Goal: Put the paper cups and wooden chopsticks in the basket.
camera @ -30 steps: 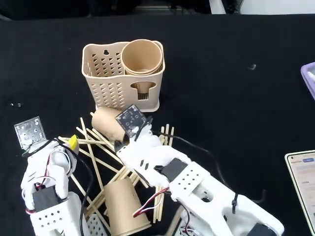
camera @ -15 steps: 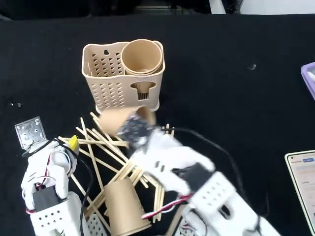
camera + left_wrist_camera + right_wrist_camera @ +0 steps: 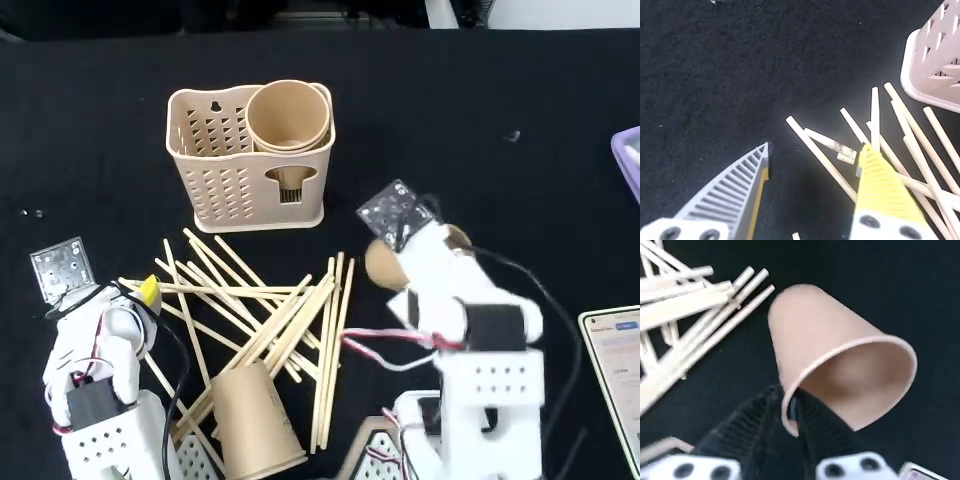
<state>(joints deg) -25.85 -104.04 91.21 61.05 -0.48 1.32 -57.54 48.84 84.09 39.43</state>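
A beige slotted basket (image 3: 225,170) stands upright at the back left with a paper cup (image 3: 288,115) in its right compartment. My right gripper (image 3: 792,412) is shut on the rim of a second paper cup (image 3: 840,360), which it holds tilted to the right of the chopstick pile (image 3: 381,265). Wooden chopsticks (image 3: 265,310) lie scattered in front of the basket. A third cup (image 3: 255,420) lies on its side among them near the front edge. My left gripper (image 3: 815,146) is open over the pile's left end, with nothing between its fingers.
A purple tray (image 3: 628,155) pokes in at the right edge, and a phone (image 3: 612,360) lies at the front right. A basket corner (image 3: 935,65) stands close beyond the left gripper. The black cloth is bare behind and to the right of the basket.
My right arm has swung to the right, carrying the cup from in front of the basket to the right of the chopstick pile. The left arm has not moved.
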